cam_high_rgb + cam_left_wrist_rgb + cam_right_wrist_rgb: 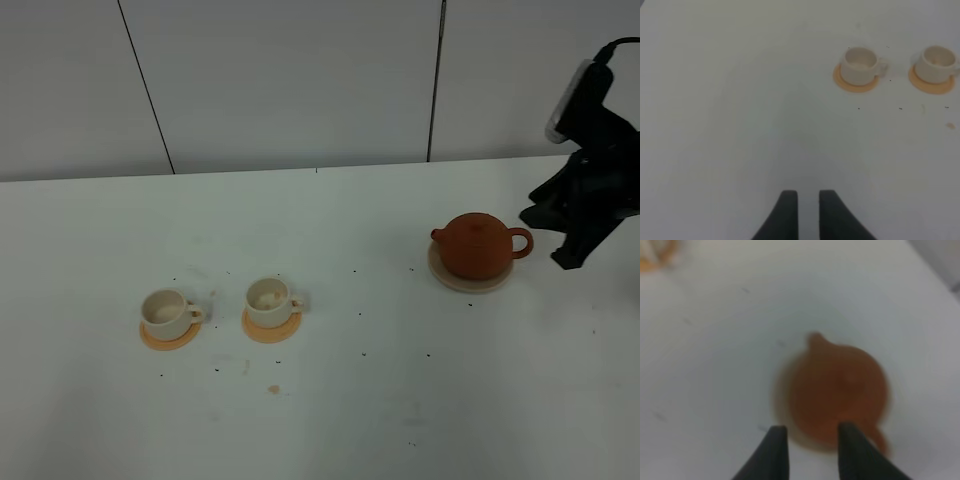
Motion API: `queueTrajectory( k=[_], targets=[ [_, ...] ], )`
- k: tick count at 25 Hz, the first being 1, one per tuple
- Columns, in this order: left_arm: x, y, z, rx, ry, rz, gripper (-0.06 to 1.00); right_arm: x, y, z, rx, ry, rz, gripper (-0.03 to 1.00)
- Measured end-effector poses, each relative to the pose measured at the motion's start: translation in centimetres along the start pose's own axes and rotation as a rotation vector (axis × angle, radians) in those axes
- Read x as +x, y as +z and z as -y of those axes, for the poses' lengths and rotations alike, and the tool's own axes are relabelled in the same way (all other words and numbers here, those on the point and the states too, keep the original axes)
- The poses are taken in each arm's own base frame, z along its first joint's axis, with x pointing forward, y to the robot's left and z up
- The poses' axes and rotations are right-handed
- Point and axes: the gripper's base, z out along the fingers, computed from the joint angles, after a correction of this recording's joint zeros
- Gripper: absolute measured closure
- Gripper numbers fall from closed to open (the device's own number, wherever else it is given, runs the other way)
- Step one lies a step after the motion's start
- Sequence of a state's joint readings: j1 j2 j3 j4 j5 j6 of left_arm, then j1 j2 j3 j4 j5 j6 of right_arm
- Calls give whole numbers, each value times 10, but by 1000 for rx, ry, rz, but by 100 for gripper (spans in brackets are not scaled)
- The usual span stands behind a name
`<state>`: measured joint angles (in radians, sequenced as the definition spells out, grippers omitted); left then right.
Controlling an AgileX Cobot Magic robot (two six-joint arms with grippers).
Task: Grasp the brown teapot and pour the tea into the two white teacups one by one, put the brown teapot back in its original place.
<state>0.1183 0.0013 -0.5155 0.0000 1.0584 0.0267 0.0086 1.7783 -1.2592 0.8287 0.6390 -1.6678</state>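
White counter (340, 430) peppered with tiny dark specks (363, 354), an orange round coaster (167, 345) at left, a second orange coaster (268, 336) near it, a faint orange-brown smudge (274, 389) in front, pale panelled wall (290, 80) behind

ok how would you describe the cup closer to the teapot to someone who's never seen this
On the white table, left of the brown teapot in the high view, two cream cups sit on orange coasters. Yours is the right-hand cup, nearer the teapot than the left-hand cup.
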Motion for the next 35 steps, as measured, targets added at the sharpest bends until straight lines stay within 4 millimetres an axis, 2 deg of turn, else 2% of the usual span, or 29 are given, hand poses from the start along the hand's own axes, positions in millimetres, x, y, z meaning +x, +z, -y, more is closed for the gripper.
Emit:
queueTrajectory(
  k=[3,5,15,35],
  targets=[
    [0,0,0,0,0,0,76,17,-9,16,72,-3,-36,73],
    [0,0,0,0,-2,0,76,22,-11,20,94,-33,-64,73],
    [0,0,0,0,-3,0,76,26,0,36,134,-191,-148,73],
    [0,0,0,0,-7,1,74,27,-1,30,51,-173,-169,73]
  ],
)
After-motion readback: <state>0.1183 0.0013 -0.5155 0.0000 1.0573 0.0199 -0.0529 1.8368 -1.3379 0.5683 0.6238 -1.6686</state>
